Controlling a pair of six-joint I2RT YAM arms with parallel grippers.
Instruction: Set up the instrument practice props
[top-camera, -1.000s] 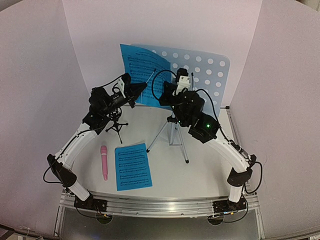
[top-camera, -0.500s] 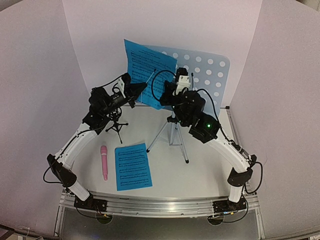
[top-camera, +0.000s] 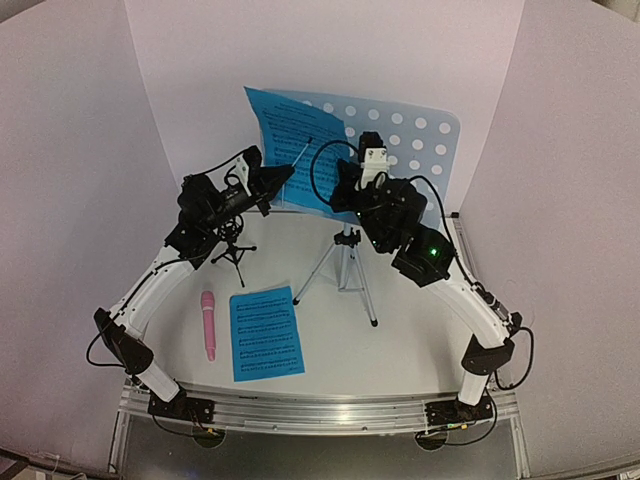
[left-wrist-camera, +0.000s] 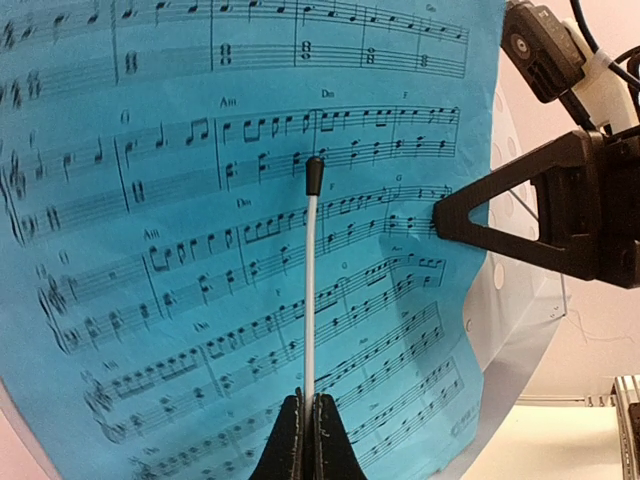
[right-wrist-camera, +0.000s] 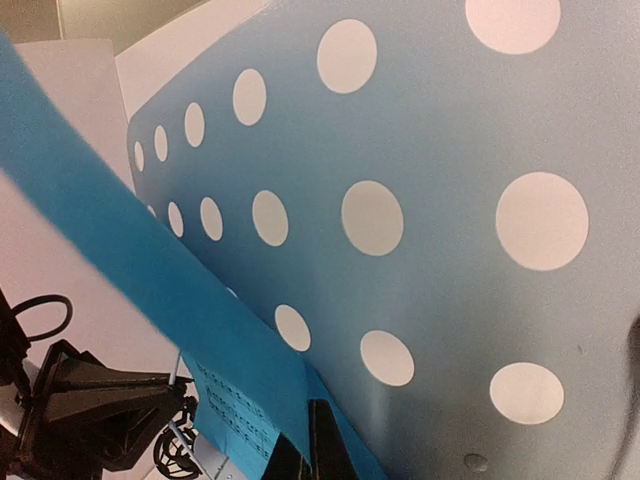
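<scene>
**Step in hand (judged):** seating the first page on the stand. The second page, the microphone and its mount are not yet placed.

1. Pink stick microphone (top-camera: 208, 325): lies flat on the worktop (top-camera: 400, 330) at the near left, untouched.
2. Black tripod mic mount (top-camera: 235, 250): stands upright behind the microphone, apart from it, under the left arm.
3. Second sheet-music page (top-camera: 266, 333): lies flat, just right of the microphone.
4. Left gripper (left-wrist-camera: 307, 415): its fingers (left-wrist-camera: 290, 440) are pressed together on the lower end of a thin white rod (left-wrist-camera: 311, 270) with a black tip. The rod runs upright across the front of the raised page.
5. Sheet-music page (left-wrist-camera: 200, 250): bright blue with black staves. It leans on the left half of the desk, its top-left corner overhangs, and its right edge is slightly buckled.
6. Right gripper (left-wrist-camera: 445, 218): fingers pinched narrow on the page's right edge.
7. Music-stand desk (top-camera: 420, 135): pale blue with round holes, on silver tripod legs (top-camera: 345, 265) at back centre.

**Next move (judged):** square the page against the desk, let the rod rest on it, then release. The thin paper will buckle if pushed
</scene>
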